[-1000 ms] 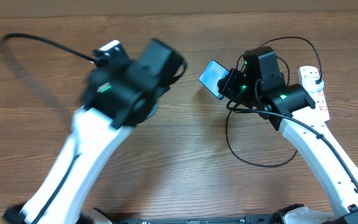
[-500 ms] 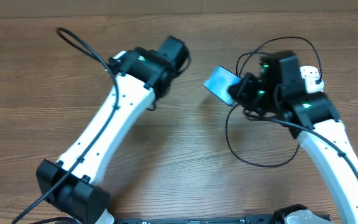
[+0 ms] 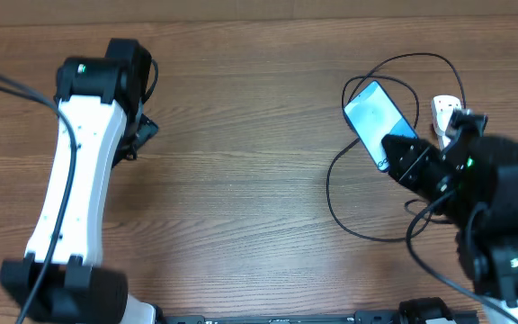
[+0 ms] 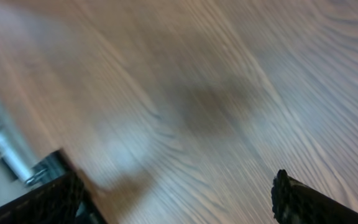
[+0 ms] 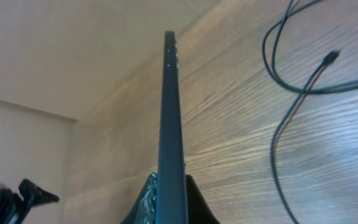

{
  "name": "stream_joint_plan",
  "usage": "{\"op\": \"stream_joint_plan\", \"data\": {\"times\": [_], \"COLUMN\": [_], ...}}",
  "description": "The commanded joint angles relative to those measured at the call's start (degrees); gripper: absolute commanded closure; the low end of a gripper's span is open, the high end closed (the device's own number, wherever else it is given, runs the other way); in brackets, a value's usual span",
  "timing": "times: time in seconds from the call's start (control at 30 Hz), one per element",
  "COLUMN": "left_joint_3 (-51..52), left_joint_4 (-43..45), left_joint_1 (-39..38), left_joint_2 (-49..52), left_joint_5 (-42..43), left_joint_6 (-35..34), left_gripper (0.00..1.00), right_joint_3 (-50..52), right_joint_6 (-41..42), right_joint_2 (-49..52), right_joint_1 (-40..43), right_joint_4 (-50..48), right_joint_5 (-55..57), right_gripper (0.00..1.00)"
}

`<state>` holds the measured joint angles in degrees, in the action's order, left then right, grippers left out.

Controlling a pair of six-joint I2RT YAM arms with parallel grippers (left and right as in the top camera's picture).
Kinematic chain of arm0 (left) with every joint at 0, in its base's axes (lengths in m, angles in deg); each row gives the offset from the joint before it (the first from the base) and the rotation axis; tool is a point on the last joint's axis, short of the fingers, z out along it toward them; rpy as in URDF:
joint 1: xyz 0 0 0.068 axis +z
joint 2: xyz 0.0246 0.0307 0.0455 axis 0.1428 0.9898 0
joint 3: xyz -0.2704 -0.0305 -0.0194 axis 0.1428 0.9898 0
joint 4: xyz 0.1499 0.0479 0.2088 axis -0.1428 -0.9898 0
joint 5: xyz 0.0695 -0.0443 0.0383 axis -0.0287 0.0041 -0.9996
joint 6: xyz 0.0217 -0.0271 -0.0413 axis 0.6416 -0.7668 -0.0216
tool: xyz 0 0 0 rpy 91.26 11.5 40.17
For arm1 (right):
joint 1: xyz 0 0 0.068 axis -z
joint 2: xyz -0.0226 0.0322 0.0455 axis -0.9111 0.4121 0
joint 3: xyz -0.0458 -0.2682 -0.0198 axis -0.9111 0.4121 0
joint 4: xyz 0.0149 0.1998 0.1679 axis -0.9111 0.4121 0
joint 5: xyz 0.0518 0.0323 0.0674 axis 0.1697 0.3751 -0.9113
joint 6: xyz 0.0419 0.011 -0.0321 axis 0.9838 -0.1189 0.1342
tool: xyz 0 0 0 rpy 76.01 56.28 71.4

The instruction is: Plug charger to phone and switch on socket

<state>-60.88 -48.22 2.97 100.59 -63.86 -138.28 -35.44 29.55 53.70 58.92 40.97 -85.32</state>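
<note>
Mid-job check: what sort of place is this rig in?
Probably an indoor robot test bench: a wood-grain table, a white power strip with a loose black charger cable, and a phone.

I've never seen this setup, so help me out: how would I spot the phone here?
Look to the right side of the wooden table, where the right gripper reaches toward the far edge. The phone sticks out of its grip, ringed by loops of thin black cable. Its bright light-blue screen sets it apart from the white power strip beside it.
</note>
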Motion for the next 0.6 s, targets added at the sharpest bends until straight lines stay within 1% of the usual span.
{"op": "stream_joint_plan", "data": {"times": [0.0, 0.07, 0.1, 0.13, 0.17, 0.23, 0.3, 0.33, 0.4, 0.47, 0.53, 0.57], "left_joint_3": [9.0, 15.8, 20.8, 23.2, 26.5, 32.2, 36.1, 37.5, 39.6, 40.6, 40.7, 40.7], "left_joint_4": [5.3, 11.5, 17.0, 20.0, 24.2, 31.8, 38.9, 41.9, 47.1, 49.3, 49.8, 50.4], "left_joint_1": [0.0, 0.3, 0.9, 1.4, 2.3, 3.8, 4.9, 5.1, 5.0, 4.4, 3.8, 3.6], "left_joint_2": [-8.1, -12.7, -16.1, -17.7, -19.8, -22.7, -23.7, -23.6, -22.9, -21.6, -20.1, -19.3], "left_joint_5": [8.7, 16.2, 23.2, 27.4, 33.5, 44.7, 53.9, 56.9, 59.4, 59.6, 59.6, 59.7], "left_joint_6": [6.6, 9.1, 11.3, 12.6, 13.5, 13.3, 12.2, 10.6, 4.0, -3.7, -8.5, -9.6], "left_gripper": [0.00, 0.00, 0.00, 0.00, 0.00, 0.00, 0.00, 0.00, 0.00, 0.00, 0.00, 0.00], "right_joint_3": [11.1, 17.8, 21.5, 24.0, 26.2, 29.7, 30.6, 30.6, 30.6, 30.5, 30.5, 30.5], "right_joint_6": [8.0, 10.9, 12.2, 13.5, 15.3, 20.7, 24.7, 26.1, 29.4, 33.6, 38.0, 40.0], "right_joint_2": [-2.1, -2.5, -2.2, -1.5, -0.6, 2.7, 7.0, 9.8, 15.1, 21.0, 26.1, 28.1], "right_joint_1": [0.2, 0.0, 0.0, 0.0, 0.0, 0.0, -0.1, -0.1, -0.8, -2.0, -3.4, -4.1], "right_joint_4": [-8.8, -19.6, -27.3, -32.9, -38.2, -47.8, -52.8, -55.5, -62.2, -71.3, -78.3, -80.7], "right_joint_5": [-3.6, -9.8, -13.8, -15.9, -17.5, -19.1, -19.9, -20.7, -23.2, -26.2, -28.2, -29.0], "right_gripper": [0.96, 0.96, 0.96, 0.96, 0.96, 0.96, 0.96, 0.96, 0.96, 0.96, 0.96, 0.96]}}
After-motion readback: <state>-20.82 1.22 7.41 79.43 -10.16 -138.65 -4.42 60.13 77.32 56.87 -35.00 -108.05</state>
